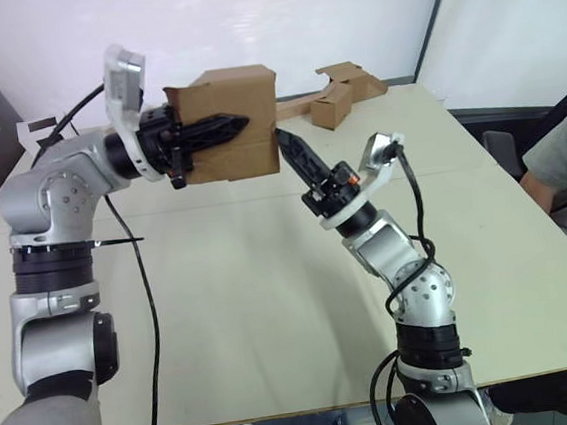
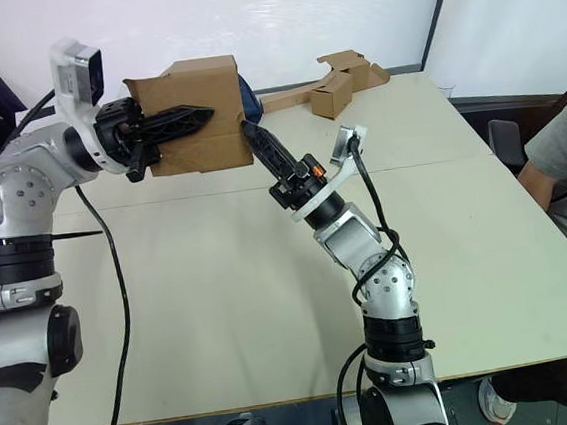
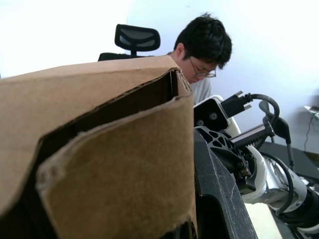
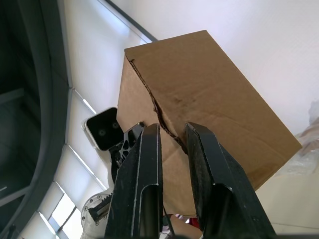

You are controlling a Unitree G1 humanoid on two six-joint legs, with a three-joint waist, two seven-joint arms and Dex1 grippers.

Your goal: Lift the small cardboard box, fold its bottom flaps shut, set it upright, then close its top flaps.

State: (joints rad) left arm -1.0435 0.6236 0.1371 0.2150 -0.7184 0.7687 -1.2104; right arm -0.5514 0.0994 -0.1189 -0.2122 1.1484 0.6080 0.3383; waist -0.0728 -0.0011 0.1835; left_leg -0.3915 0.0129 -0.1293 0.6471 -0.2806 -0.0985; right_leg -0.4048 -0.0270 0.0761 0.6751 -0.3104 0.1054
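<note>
The small cardboard box (image 1: 237,96) hangs in the air over the far side of the table, plain brown. My left gripper (image 1: 243,124) is shut on one of its walls, one black finger (image 3: 219,199) lying along the outside. In the left wrist view two flaps (image 3: 114,169) lie folded over with a dark slit between them. My right gripper (image 1: 283,138) comes up from below on the right. Its fingers are partly open and its tips touch the box's lower right edge (image 4: 164,119), at a seam in the cardboard.
Joined brown cardboard pieces (image 1: 347,91) lie at the table's far right. A person (image 1: 566,175) sits at the right edge of the table (image 1: 272,304). A black cable (image 1: 148,286) hangs from my left arm down to the front edge.
</note>
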